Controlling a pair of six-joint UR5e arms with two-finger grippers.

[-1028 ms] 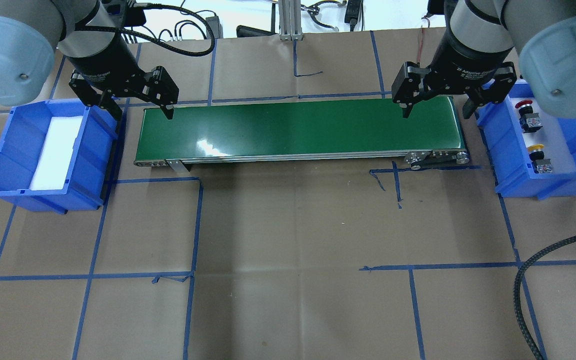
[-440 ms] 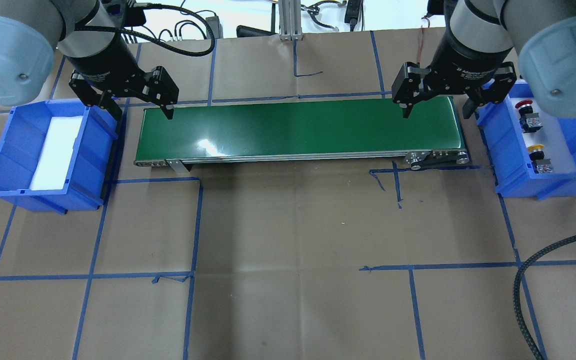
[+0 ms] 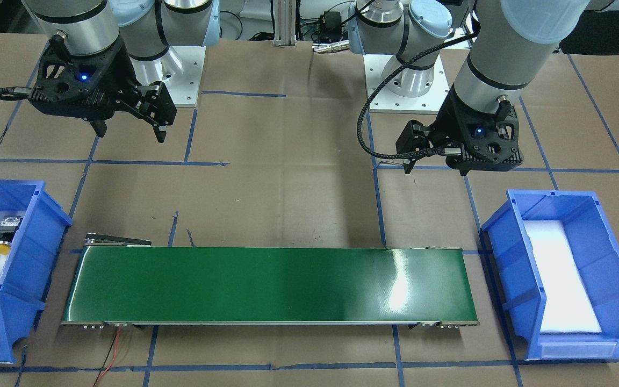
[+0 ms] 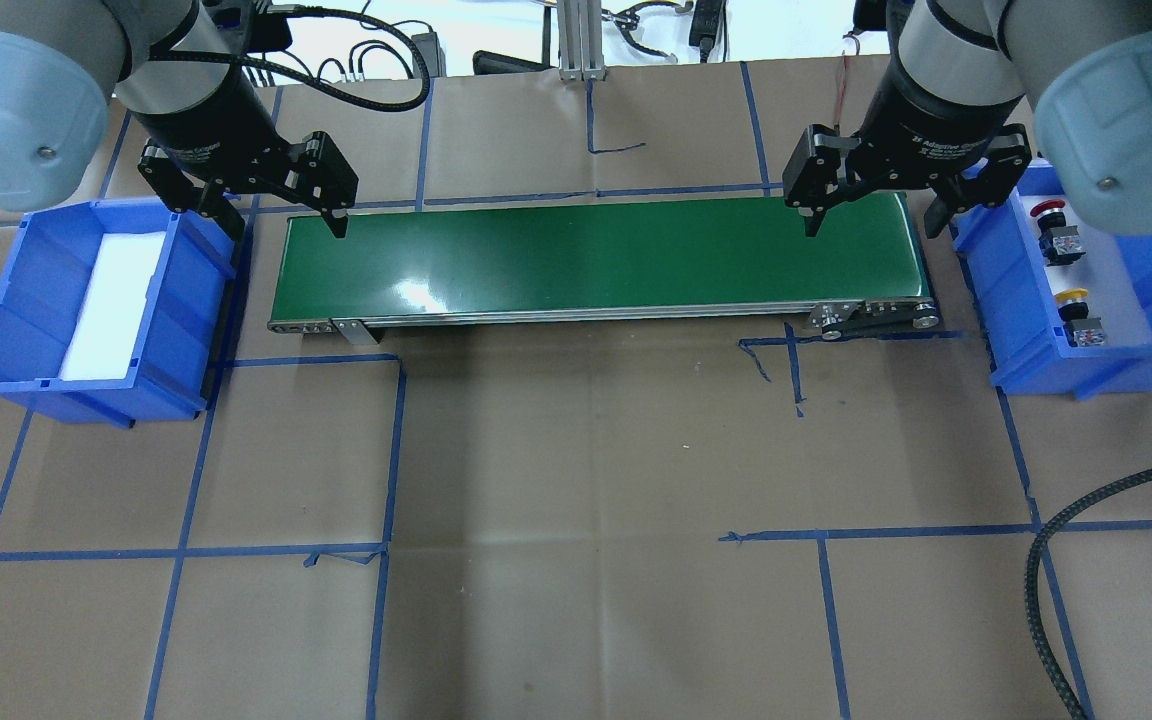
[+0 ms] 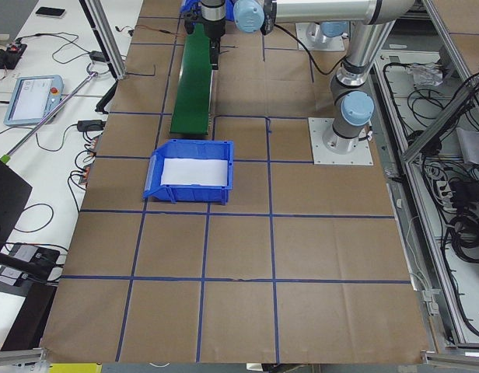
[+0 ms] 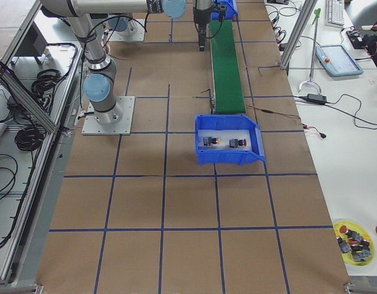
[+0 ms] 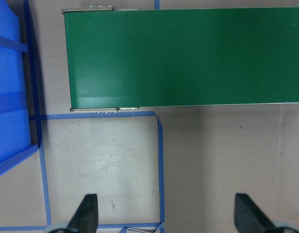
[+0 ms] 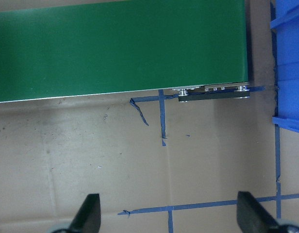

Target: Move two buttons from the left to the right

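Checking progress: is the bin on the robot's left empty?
Empty: the left bin shows only its white liner. The red button and yellow button lie in the right bin.

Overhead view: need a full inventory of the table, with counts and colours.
yellow button: 1, yellow cap, in right bin
red button: 1, red cap, same bin, farther from robot
right bin: 1, blue, at belt's right end
left bin: 1, blue, at belt's left end, holds only white liner
conveyor belt: 1, green, between bins, bare
cable: 1, black braided, table's right side
table: 1, brown paper, blue tape grid
left gripper: 1, black, jaws open, near belt's left end
right gripper: 1, black, jaws open, near belt's right end
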